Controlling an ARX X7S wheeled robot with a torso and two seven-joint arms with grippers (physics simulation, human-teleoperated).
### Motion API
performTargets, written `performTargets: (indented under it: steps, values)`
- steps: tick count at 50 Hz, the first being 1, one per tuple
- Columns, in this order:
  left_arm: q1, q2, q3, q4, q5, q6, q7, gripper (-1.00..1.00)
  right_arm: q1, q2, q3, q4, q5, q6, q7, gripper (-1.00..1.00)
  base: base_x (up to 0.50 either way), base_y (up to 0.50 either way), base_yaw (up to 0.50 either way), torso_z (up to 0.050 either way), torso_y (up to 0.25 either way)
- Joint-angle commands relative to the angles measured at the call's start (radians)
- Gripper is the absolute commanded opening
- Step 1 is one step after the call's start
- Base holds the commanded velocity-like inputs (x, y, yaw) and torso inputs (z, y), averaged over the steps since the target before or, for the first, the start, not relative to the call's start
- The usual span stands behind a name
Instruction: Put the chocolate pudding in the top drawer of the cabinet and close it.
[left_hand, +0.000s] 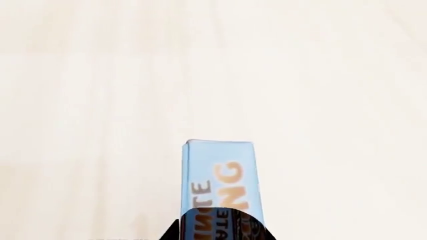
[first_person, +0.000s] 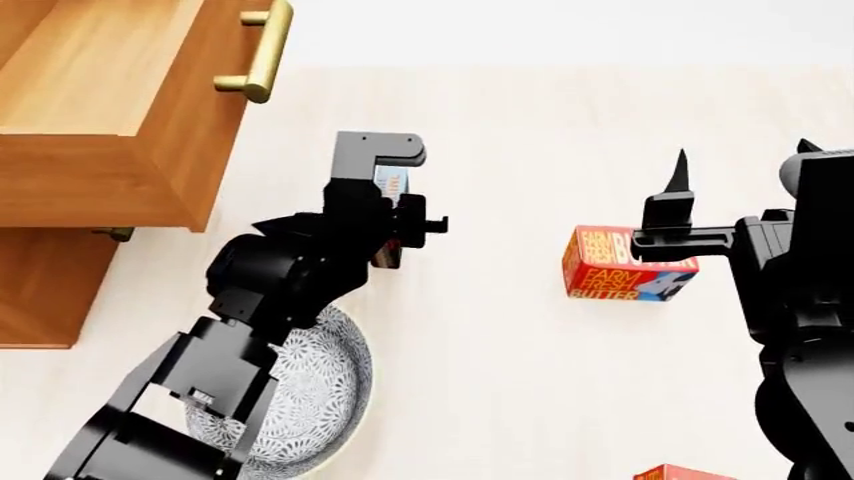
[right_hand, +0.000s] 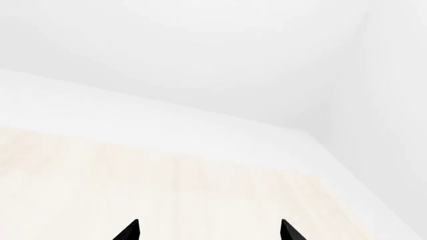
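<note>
My left gripper (first_person: 398, 190) is shut on the chocolate pudding (left_hand: 220, 172), a slim light blue box that sticks out past the fingers above the pale tabletop. In the head view the chocolate pudding (first_person: 390, 181) shows as a small blue patch between the fingers, to the right of the cabinet (first_person: 40, 290). The top drawer (first_person: 127, 190) stands pulled out at the upper left, its brass handle (first_person: 262, 52) facing the gripper and its inside empty where I can see it. My right gripper (first_person: 743, 160) hangs open over the table's right side, with nothing between its tips (right_hand: 209, 230).
A red-orange butter box (first_person: 625, 265) lies on the table just left of the right arm. Another butter box (first_person: 681, 472) peeks in at the bottom edge. A patterned bowl (first_person: 327, 400) sits under the left arm. The lower drawer's handle (first_person: 114, 234) shows beneath the top drawer.
</note>
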Motion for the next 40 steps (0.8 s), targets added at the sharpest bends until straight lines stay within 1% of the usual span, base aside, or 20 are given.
performTargets:
  steps: [1, 20, 40]
  values:
    - [0.06, -0.01, 0.017, -0.016, -0.089, -0.006, -0.016, -1.0, -0.001, 0.0, 0.002, -0.001, 0.003, -0.004, 0.002, 1.0, 0.0, 0.0, 0.0, 0.0, 0.0]
    - [0.078, -0.025, 0.03, 0.037, -0.106, 0.001, -0.027, -1.0, -0.012, 0.005, 0.014, -0.012, 0.013, -0.002, 0.005, 1.0, 0.0, 0.0, 0.0, 0.0, -0.003]
    - [0.087, -0.043, 0.042, 0.099, -0.132, -0.019, -0.037, -1.0, -0.009, 0.006, 0.012, -0.016, 0.02, 0.001, 0.011, 1.0, 0.0, 0.0, 0.0, -0.013, 0.246]
